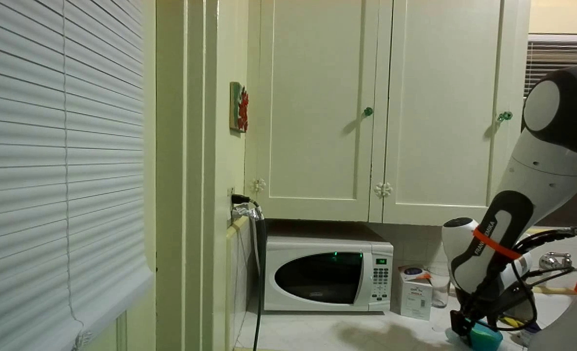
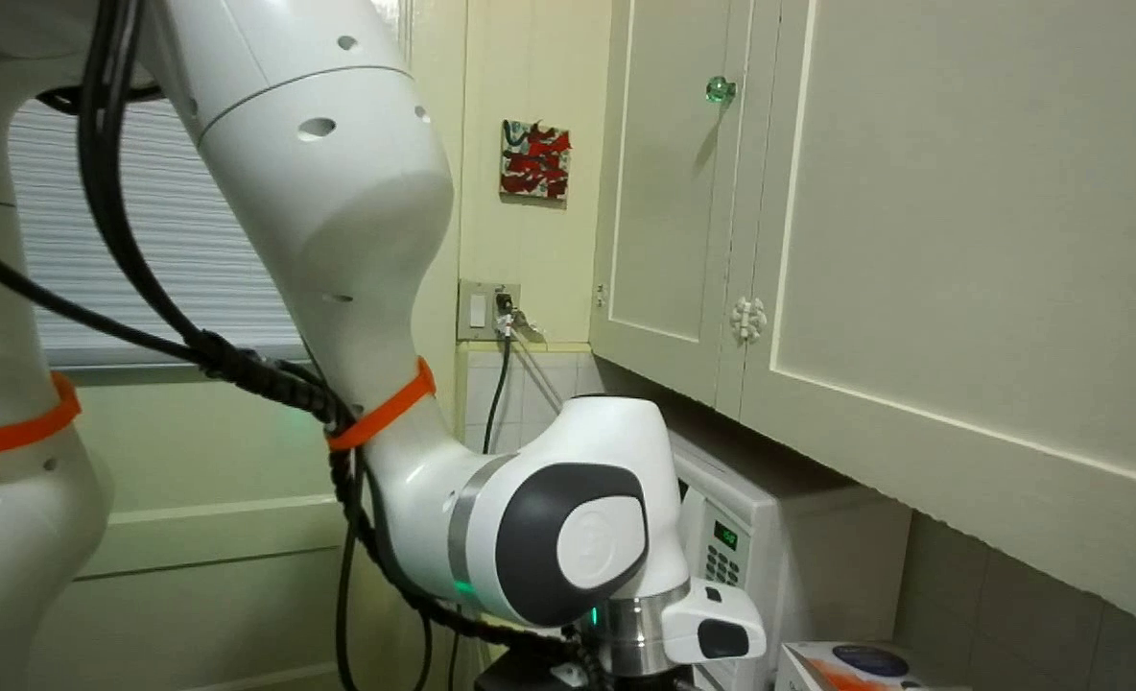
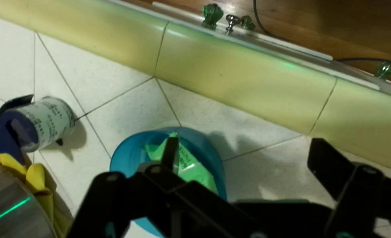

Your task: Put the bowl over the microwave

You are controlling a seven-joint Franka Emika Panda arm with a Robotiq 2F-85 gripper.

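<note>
white links of the franka panda arm (image 2: 376, 192) slope down over the tiled countertop (image 3: 129, 109), the wrist bent so the robotiq gripper (image 3: 243, 148) points downward. in the wrist view its fingers stand wide apart, one over the teal bowl (image 1: 486, 337), the other beyond its rim; whether either touches i cannot tell. the bowl, a green packet (image 3: 197, 170) inside it, is on the countertop, in front and right of the microwave (image 1: 320, 278) in an exterior view.

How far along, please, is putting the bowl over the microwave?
Done, apparently: the approach; the fingers are at the teal bowl. In hand: probably the grasp; they stand apart, counter visible between bowl and one finger. Left: gripping the bowl, which stands on the counter, and moving it over the microwave.
</note>
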